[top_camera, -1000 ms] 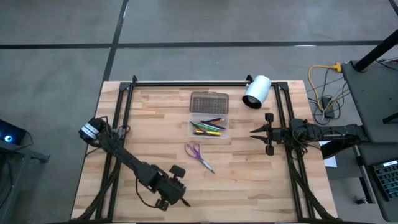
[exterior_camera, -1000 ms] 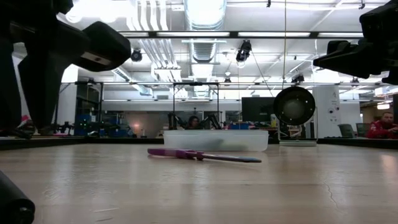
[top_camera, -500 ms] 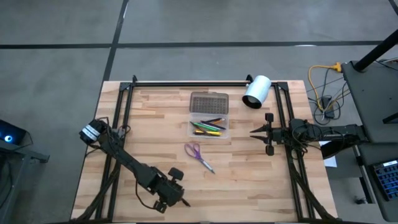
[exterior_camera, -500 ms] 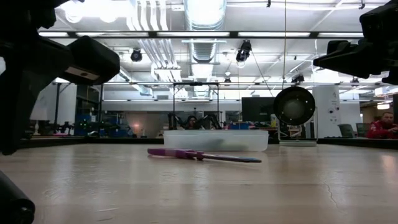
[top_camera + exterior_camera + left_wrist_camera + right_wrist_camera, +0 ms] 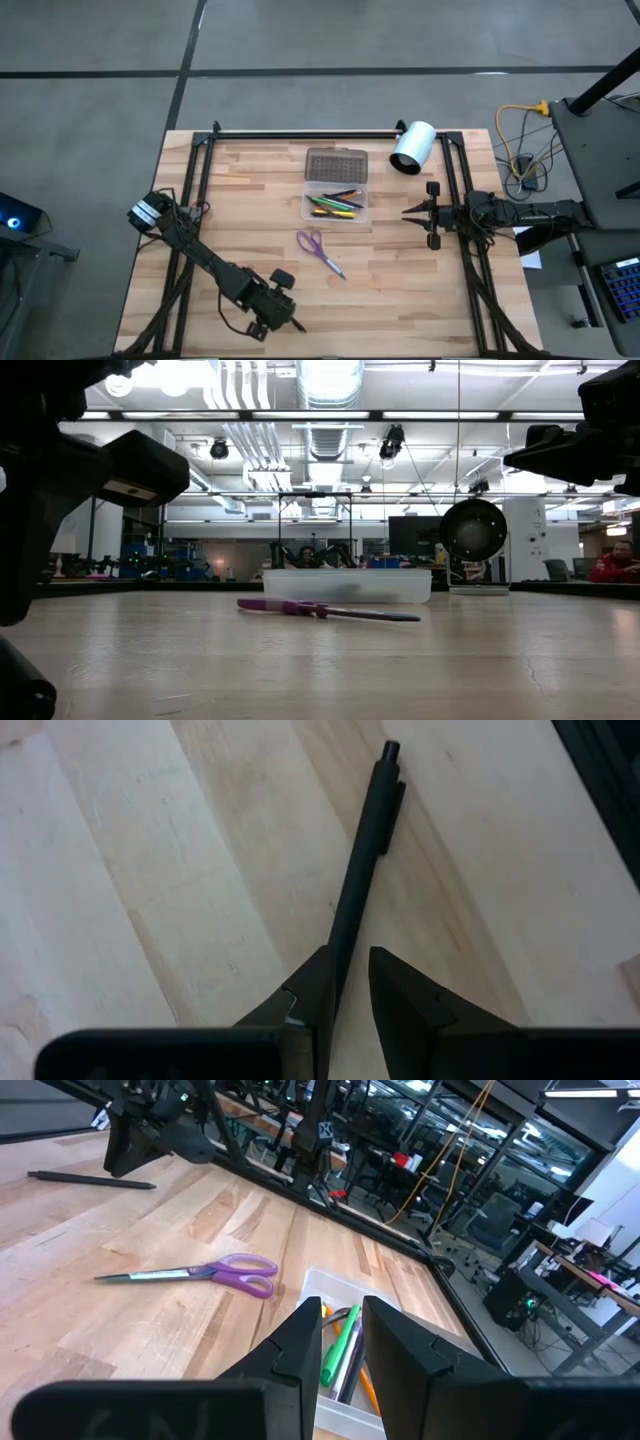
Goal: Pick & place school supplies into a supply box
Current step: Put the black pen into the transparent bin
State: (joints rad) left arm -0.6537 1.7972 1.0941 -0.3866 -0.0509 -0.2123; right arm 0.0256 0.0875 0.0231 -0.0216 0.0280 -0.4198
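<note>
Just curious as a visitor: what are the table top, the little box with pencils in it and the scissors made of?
The pale planked table top looks like matte wood: grain and board seams show. The small clear rectangular box seems plastic, since the pens show through it. The purple-handled scissors appear to have glossy plastic loops and grey, probably metal, blades.

The slim black pen has its lower end hidden behind the left gripper, so contact cannot be told; in the clear plastic supply box the pens are too small to count
</note>
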